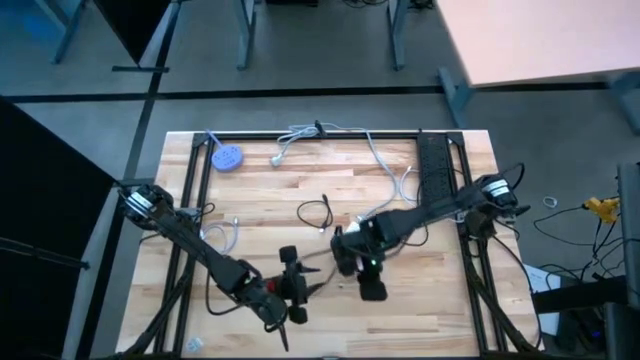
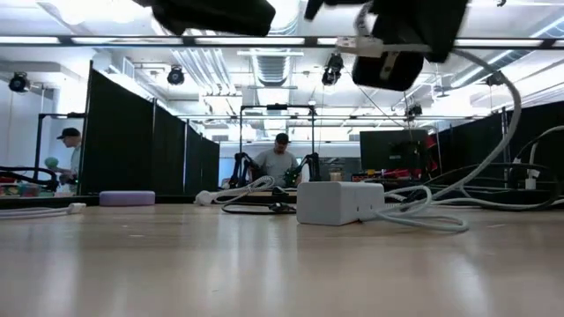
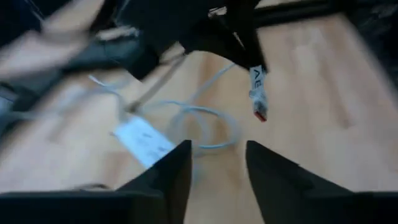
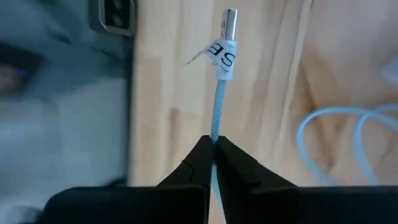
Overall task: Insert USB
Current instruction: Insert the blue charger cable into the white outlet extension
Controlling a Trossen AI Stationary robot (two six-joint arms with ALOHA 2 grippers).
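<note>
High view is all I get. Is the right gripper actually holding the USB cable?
Observer: Yes. The right wrist view shows the right gripper shut on the pale braided cable, a stretch back from its labelled plug.
Operator: And the other arm?
Observer: The left gripper is open with nothing between its fingers; the plug hangs beyond it.
Operator: The target?
Observer: Likely the white charger block. The low view shows it resting on the table.
</note>
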